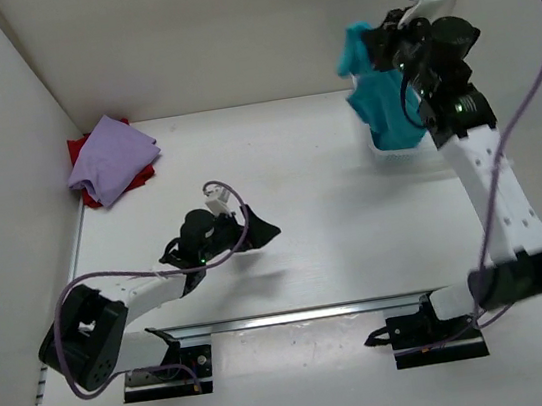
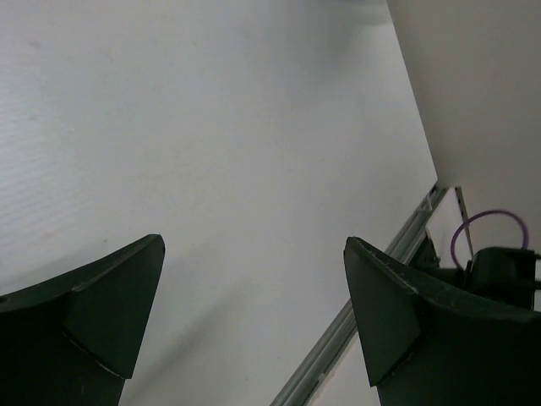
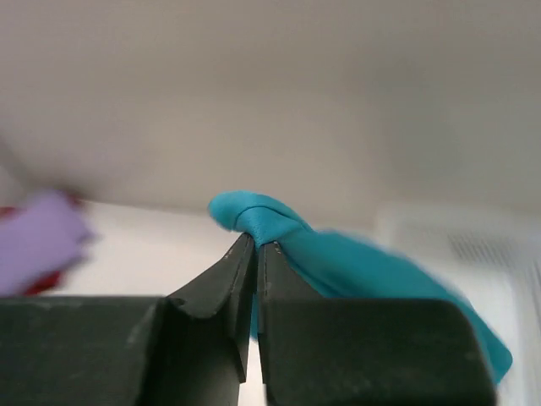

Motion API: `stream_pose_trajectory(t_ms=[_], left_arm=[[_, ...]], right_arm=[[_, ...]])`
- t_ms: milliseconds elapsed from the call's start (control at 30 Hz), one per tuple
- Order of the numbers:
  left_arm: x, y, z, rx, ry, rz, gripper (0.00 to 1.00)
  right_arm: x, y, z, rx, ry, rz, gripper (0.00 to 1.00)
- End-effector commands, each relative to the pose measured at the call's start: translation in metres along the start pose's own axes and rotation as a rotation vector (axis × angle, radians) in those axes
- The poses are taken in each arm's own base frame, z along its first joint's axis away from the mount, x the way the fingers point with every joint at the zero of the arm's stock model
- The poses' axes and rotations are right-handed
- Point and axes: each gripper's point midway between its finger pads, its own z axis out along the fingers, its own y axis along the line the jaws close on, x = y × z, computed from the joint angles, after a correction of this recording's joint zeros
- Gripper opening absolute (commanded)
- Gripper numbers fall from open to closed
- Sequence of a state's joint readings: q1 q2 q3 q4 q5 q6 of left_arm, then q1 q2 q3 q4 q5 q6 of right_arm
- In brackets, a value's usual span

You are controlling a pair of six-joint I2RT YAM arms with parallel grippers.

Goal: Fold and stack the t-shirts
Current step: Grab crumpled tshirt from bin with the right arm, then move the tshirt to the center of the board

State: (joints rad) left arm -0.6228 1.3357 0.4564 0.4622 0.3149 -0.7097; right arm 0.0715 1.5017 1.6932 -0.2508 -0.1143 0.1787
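As only 1 thin fold of the teal t-shirt (image 3: 363,262) is pinched by the right gripper (image 3: 255,244), the left gripper (image 2: 254,245) spread empty, it could be dropped through slipping.

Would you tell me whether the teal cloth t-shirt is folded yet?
Not folded: the teal cloth t-shirt hangs bunched from the shut right tool.

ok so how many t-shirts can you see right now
3. The lavender one lies on the red one in the far left corner; the teal one hangs from the shut right tool over the white basket, far right. The basket could hide more.
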Motion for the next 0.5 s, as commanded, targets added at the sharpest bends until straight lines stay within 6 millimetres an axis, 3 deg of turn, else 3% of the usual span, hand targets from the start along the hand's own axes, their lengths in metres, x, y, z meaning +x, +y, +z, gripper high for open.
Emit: stream_pose_trajectory(t_ms=[0, 100, 133, 200, 267, 333, 400, 433, 467], left_arm=[[-0.020, 0.009, -0.019, -0.013, -0.058, -0.025, 0.98], [-0.038, 0.031, -0.036, -0.076, -0.130, -0.055, 0.99], [-0.047, 0.029, -0.042, -0.072, -0.162, -0.064, 0.99], [-0.056, 0.050, -0.058, -0.110, -0.220, -0.117, 0.98], [-0.072, 0.061, -0.079, -0.126, -0.307, -0.157, 0.99], [-0.081, 0.073, -0.099, -0.152, -0.383, -0.201, 0.99], [-0.088, 0.084, -0.120, -0.183, -0.473, -0.209, 0.99], [-0.087, 0.089, -0.124, -0.210, -0.484, -0.214, 0.99], [-0.086, 0.089, -0.126, -0.217, -0.486, -0.196, 0.98]], right_arm=[[-0.096, 0.125, -0.089, -0.308, -0.329, -0.118, 0.00], [-0.131, 0.215, -0.158, -0.556, -0.438, -0.121, 0.00], [-0.132, 0.223, -0.163, -0.590, -0.442, -0.126, 0.00], [-0.133, 0.245, -0.173, -0.726, -0.429, -0.111, 0.00], [-0.128, 0.249, -0.174, -0.812, -0.396, -0.078, 0.00], [-0.108, 0.245, -0.160, -0.871, -0.335, -0.041, 0.00], [-0.078, 0.219, -0.143, -0.942, -0.271, 0.052, 0.00], [-0.079, 0.209, -0.141, -0.962, -0.284, 0.100, 0.00], [-0.041, 0.206, -0.129, -1.002, -0.181, 0.137, 0.00]])
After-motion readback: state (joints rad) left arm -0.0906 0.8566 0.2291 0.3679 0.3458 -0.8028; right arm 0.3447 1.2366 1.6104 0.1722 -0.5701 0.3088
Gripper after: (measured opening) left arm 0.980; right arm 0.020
